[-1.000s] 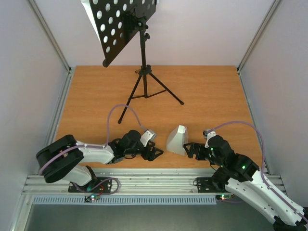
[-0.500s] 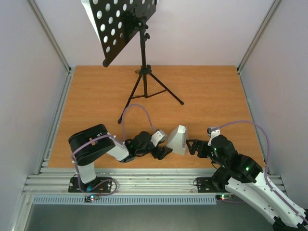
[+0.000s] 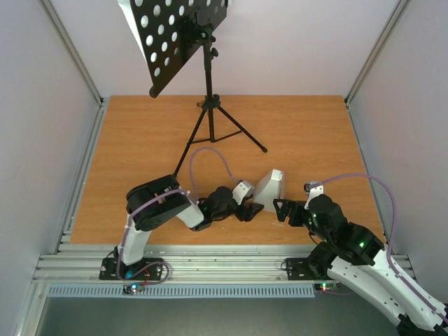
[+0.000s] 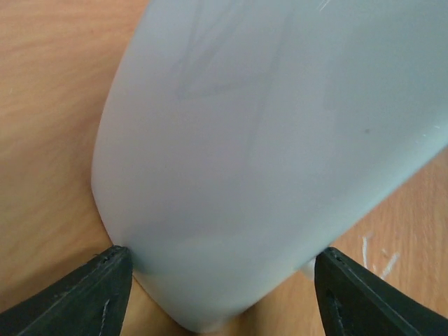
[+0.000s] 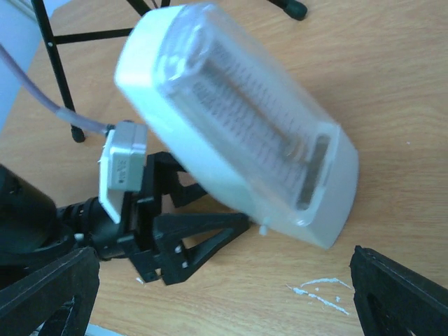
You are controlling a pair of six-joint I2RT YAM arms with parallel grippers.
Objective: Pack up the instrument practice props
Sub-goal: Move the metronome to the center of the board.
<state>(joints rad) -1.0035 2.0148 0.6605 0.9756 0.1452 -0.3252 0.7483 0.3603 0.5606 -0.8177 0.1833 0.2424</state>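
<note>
The metronome (image 3: 269, 187) sits tilted between the fingertips (image 4: 105, 280) of the left gripper (image 3: 253, 208), which flank its wide end. One fingertip touches its edge, but I cannot tell whether the jaws actually clamp it. The right wrist view shows its clear front cover facing up and one corner of the base down near the surface (image 3: 315, 133). Just to its right, the right gripper (image 3: 282, 211) is released, its jaws spread wide with nothing between them, pointing at the metronome from close by. Well apart, at the far edge of the surface, the black tripod music stand (image 3: 208, 84) is upright. A white sheet of music (image 3: 130, 24) shows behind its round-holed desk.
</note>
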